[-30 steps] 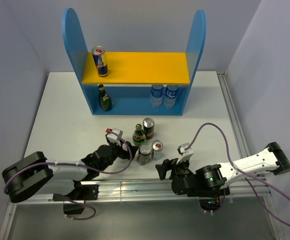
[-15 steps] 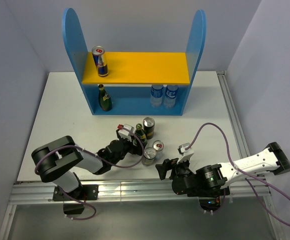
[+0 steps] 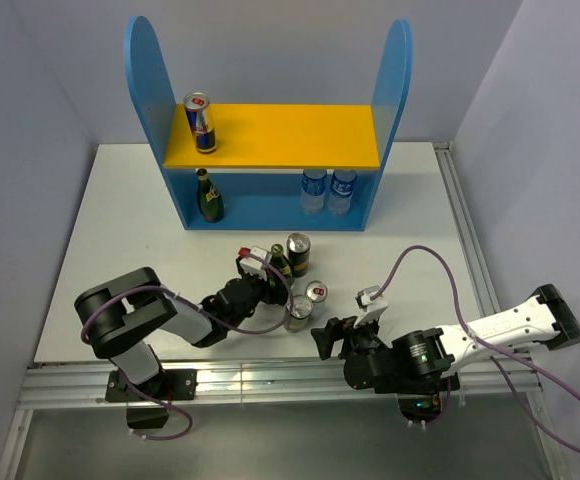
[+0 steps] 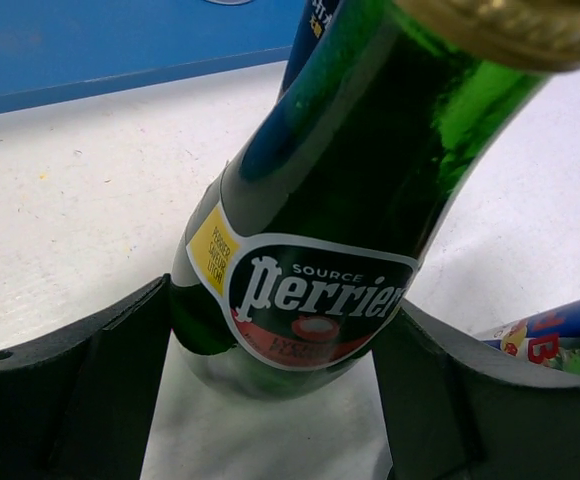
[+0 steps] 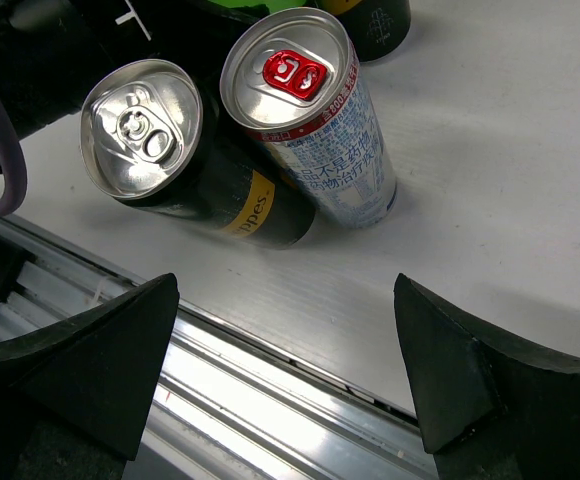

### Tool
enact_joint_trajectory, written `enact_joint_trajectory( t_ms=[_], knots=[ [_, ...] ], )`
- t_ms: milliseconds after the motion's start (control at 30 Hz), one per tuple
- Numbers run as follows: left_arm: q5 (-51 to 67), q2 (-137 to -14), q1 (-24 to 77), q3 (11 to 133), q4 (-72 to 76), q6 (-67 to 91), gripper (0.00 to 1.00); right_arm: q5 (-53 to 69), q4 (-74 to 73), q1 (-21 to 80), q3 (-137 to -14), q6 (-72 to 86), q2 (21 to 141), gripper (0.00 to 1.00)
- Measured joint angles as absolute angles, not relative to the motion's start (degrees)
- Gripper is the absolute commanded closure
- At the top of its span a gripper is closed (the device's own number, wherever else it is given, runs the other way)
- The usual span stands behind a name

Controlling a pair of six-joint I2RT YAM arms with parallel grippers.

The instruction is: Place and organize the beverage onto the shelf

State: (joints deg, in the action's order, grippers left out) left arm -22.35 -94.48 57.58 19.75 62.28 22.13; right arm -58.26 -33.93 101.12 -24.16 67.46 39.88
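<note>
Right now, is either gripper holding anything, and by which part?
The left gripper brackets the green bottle at its lower body; a firm grip cannot be told. The right gripper holds nothing.

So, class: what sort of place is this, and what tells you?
Probably a robotics lab test bench, not a real shop: two arms bolted to a white table inside plain walls, a toy-like blue and yellow shelf, and the left claw around a Perrier bottle.
</note>
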Motion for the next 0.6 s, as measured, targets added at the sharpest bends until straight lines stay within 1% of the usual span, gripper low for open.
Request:
enact_joint_trajectory(
  t_ms=[200, 467, 600],
  knots=[
    [-24.10, -92.95, 57.60, 19.38, 60.29, 22.15, 1.00, -58.24, -33.93, 101.12, -24.16, 67.44, 39.88, 0.05],
    [-31.22, -79.15, 57.34, 16.29, 47.05, 20.34, 1.00, -58.24, -33.89, 101.12, -24.16, 67.42, 40.27, 0.05],
    [-31.66, -76.95, 55.05, 16.93, 44.91, 18.35, 1.00, -58.24, -33.87, 101.12, -24.16, 67.20, 40.66, 0.05]
  ],
)
